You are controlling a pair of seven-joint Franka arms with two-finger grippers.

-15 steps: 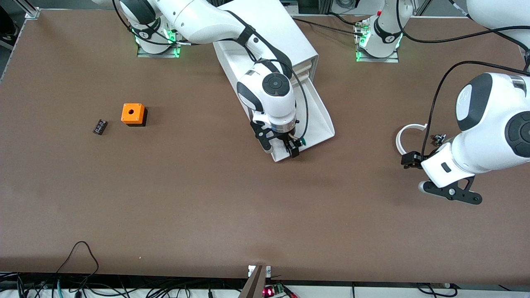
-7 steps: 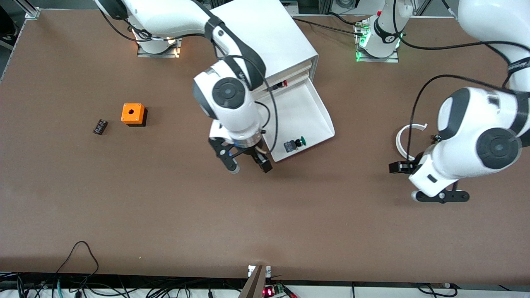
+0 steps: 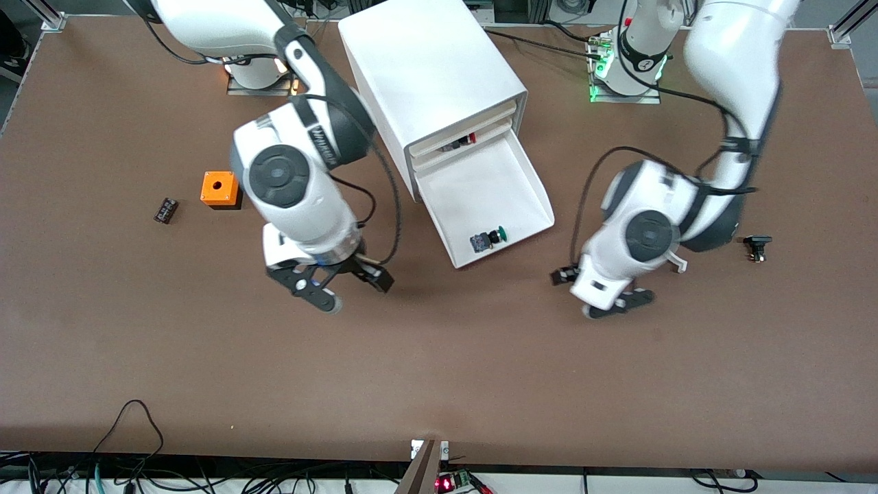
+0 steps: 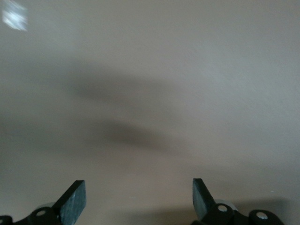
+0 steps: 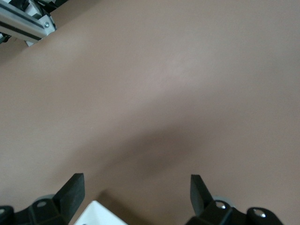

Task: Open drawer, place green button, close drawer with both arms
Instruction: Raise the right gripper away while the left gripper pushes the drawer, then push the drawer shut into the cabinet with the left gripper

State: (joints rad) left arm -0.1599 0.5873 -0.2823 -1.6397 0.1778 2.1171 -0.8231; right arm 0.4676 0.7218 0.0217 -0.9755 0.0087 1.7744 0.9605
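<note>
two grippers hang over bare brown table (image 3: pixel 439 370), both with fingers spread and holding nothing. the right gripper (image 3: pixel 341 291) is over the table toward the right arm's end from the drawer (image 3: pixel 511 189); the left gripper (image 3: pixel 600 293) is over the table toward the left arm's end of it. the drawer stands pulled out of the white cabinet (image 3: pixel 429 68), and the button (image 3: pixel 488 239) lies inside it near the front lip, green cap sideways. an orange cube (image 3: pixel 220 189) and a black chip (image 3: pixel 165 210) sit well apart toward the right arm's end. a small black part (image 3: pixel 757 246) lies beside the left arm.
</note>
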